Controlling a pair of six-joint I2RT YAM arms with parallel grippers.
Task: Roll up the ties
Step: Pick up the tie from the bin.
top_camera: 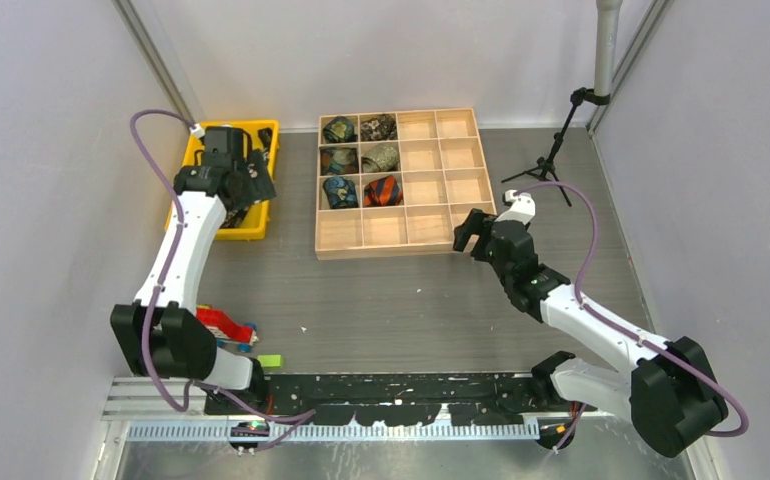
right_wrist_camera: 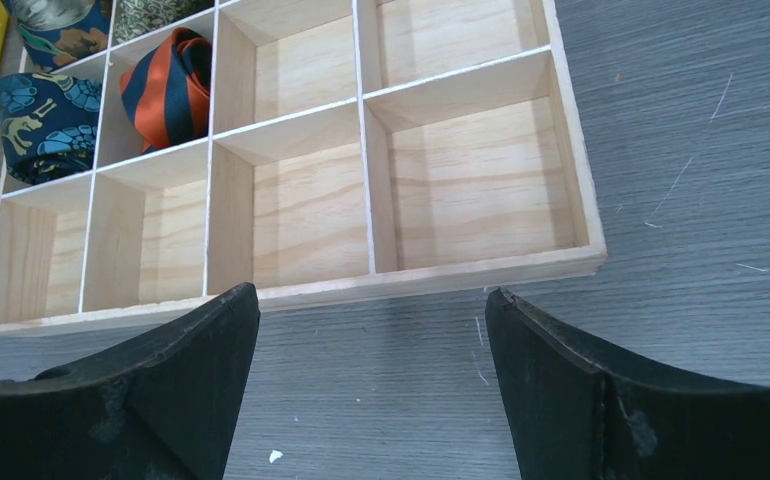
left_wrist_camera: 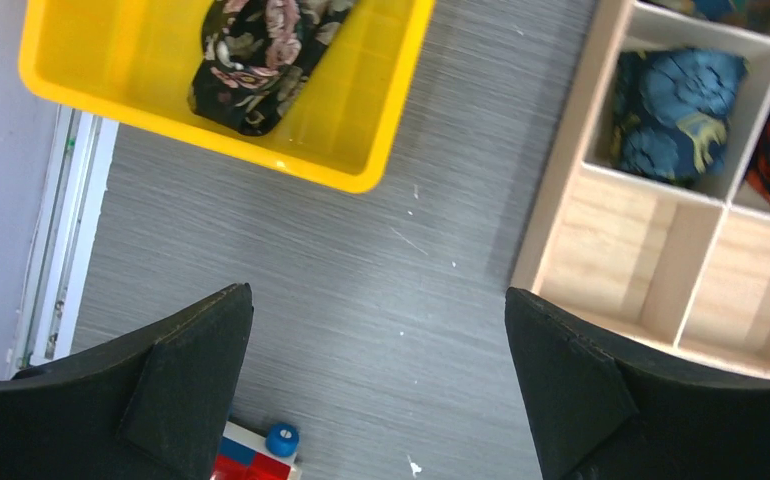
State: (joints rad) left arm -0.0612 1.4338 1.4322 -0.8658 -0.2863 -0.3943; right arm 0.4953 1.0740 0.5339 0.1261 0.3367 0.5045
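Observation:
A dark floral tie (left_wrist_camera: pixel 261 55) lies unrolled in the yellow bin (left_wrist_camera: pixel 361 170), largely hidden under my left arm in the top view. Several rolled ties fill the left compartments of the wooden tray (top_camera: pixel 381 245), among them an orange-and-navy striped one (right_wrist_camera: pixel 166 85) and a blue patterned one (left_wrist_camera: pixel 676 115). My left gripper (left_wrist_camera: pixel 377 292) hangs open high over the table between bin and tray, holding nothing. My right gripper (right_wrist_camera: pixel 371 292) is open and empty just in front of the tray's near right corner (top_camera: pixel 473 235).
Red and blue toy bricks (top_camera: pixel 226 325) and a green brick (top_camera: pixel 270 360) lie near the left arm's base. A small black tripod (top_camera: pixel 551 165) stands at the back right. Grey walls close in on both sides.

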